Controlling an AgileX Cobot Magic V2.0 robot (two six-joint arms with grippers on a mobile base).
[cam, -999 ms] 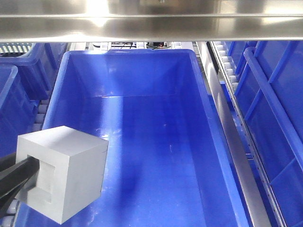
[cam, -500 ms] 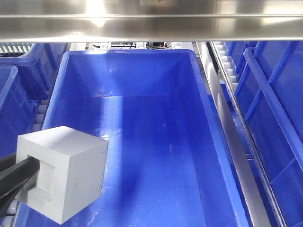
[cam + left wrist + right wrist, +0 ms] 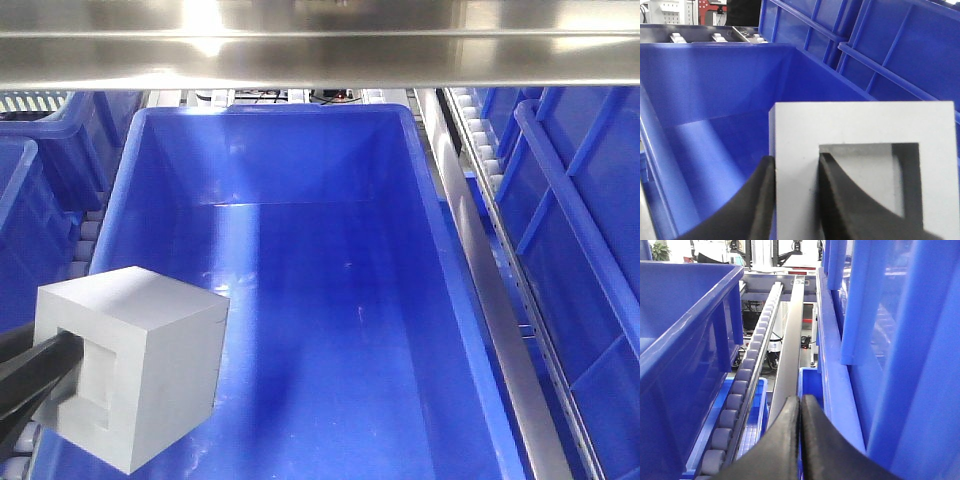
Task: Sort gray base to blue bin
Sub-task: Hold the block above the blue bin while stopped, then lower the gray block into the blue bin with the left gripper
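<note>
Gray base (image 3: 130, 365), pinched by one wall in the left gripper (image 3: 792, 200), hangs above the blue bin's (image 3: 300, 130) near-left corner; right gripper (image 3: 800, 430) pressed together, well apart.

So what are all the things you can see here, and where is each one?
gray base: one, gray, held over the near left corner of the blue bin, opening facing the left hand.
blue bin: one, bright blue, middle of the front view, nothing lying inside.
other crates: several, blue, on both sides of the bin.
roller track: one, gray rollers, running between the bin and the crates on the right.
metal bar: one, shiny silver, across the top of the front view.
left hand: one, black, pinching a wall of the gray base.
right hand: one, black, fingers together, holding nothing, above the roller track.
</note>
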